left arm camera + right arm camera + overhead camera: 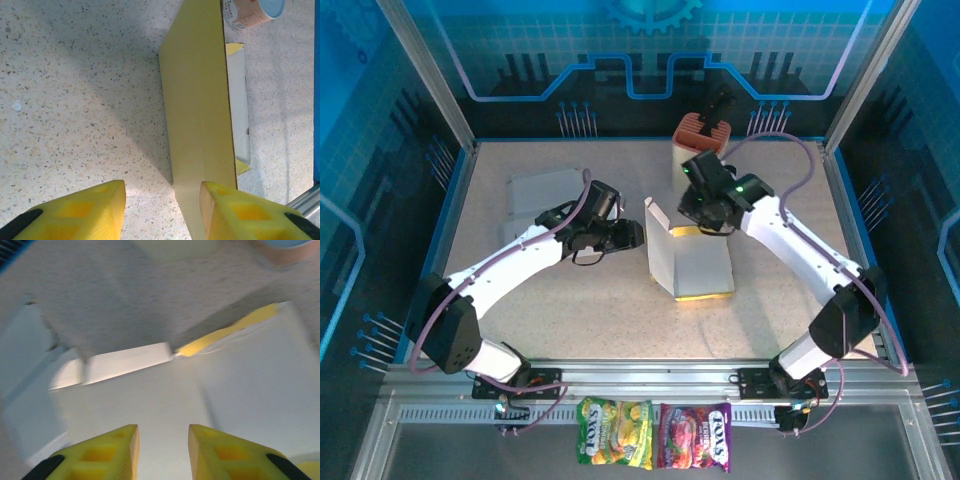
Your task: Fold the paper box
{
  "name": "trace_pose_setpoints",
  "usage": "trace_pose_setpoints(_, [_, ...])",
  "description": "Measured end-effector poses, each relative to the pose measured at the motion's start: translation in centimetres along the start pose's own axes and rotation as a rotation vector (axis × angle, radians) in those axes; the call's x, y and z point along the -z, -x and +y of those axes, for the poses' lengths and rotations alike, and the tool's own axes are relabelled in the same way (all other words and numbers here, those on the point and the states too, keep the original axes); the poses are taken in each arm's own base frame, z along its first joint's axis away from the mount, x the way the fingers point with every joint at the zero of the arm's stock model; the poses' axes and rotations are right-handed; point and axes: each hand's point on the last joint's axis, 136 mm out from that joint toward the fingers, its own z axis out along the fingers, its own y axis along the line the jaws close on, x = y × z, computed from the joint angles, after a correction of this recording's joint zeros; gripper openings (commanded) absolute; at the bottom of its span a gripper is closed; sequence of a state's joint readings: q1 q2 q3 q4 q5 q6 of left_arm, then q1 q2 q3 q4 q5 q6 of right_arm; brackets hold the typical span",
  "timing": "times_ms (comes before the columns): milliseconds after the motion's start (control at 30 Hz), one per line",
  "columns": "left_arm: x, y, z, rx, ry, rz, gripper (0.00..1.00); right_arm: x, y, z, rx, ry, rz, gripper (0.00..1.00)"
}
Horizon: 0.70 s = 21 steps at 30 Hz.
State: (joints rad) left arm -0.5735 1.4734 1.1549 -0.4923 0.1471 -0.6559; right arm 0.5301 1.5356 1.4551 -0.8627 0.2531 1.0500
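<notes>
The paper box (pixel 695 265) lies mid-tabletop (pixel 570 310), partly formed. Its base sheet is flat and its side panel (pixel 658 238) stands raised on the left. We judge the fold as under way, not finished.

**Left tool** (pixel 625 235): released. In the left wrist view the jaws stand wide apart. The upright panel (pixel 200 115) runs just inside one yellow finger (pixel 240 212), and bare tabletop shows across the rest of the gap. The tool appears placed to back the panel from outside and keep it upright (a brace, not a clamp).

**Right tool** (pixel 705 215): released. The right wrist view is blurred, but the fingers (pixel 100 455) show a clear gap with nothing between them. They sit high over the white base sheet (pixel 165 400). We read this as a position before pressing the sheet down or reaching the rear flap; which one we cannot tell.

**Edges and room**
- The panel's top edge is free and tilts slightly, so a sideways push could drop it.
- A cup (pixel 695 140) stands just behind the box, near the right tool. We expect rearward travel to be tight.
- Flat box blanks (pixel 545 190) lie behind the left arm, well apart from the work.
- The tabletop nearer the arm bases than the box is open. We judge this the safest direction for any retreat.
</notes>
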Motion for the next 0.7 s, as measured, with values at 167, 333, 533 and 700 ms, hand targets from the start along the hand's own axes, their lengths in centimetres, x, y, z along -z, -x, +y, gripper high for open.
trace_pose_setpoints(167, [0.1,-0.1,-0.1,0.052,-0.018,0.014,0.41,-3.1,1.0,-10.7,0.031,-0.181,0.051,0.36])
trace_pose_setpoints(333, [0.3,1.3,2.8,0.192,0.029,-0.01,0.37,-5.1,-0.9,-17.8,0.002,-0.271,0.178,0.28])
trace_pose_setpoints(533, [-1.6,1.5,6.4,0.312,0.103,0.033,0.29,-7.6,-0.5,-19.4,-0.022,-0.245,0.237,0.26])
trace_pose_setpoints(700, [-6.8,-0.5,7.1,0.342,0.13,0.165,0.26,-11.3,-1.5,-19.1,-0.019,-0.187,0.327,0.26])
